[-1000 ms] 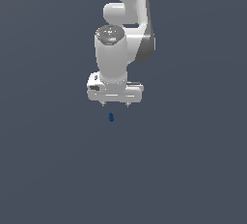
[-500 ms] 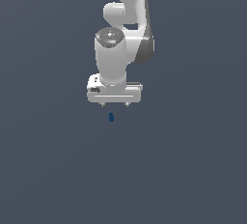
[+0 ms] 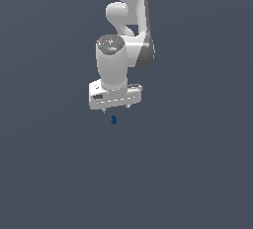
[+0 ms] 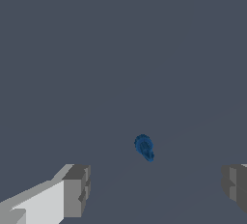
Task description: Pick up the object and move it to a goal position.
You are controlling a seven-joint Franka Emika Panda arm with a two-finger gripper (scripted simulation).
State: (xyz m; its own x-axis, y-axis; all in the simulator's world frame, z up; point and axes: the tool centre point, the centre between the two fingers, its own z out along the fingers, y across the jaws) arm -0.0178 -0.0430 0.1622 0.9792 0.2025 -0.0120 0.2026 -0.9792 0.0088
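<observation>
Tiny dark blue object (image 3: pixel 113 120) lying alone on the plain grey counter (image 3: pixel 44 173), just below the fingers in the exterior view and not touching them. Reads there as little more than a small blue speck, shape not resolvable. Shown far better in the wrist view: same object (image 4: pixel 144 147) as an elongated piece with a rounder, thicker end and a narrower tail, lying at a slant on the bare counter (image 4: pixel 96 49). Around the object in that view, two grey fingers (image 4: pixel 76 190) set wide apart, one on each side, with open space between either pad and the blue piece; nothing held. In the exterior view only the short tips of the fingers (image 3: pixel 104 109) peeking out beneath the white gripper (image 3: pixel 116 107), their gap hard to judge from that angle. Above the object, the gripper pointing straight down, its broad white body directly over the blue piece. Higher again from the object, the white arm (image 3: pixel 126 6) rising with its rounded joints out of the exterior view's top edge, seen in that view alone.
</observation>
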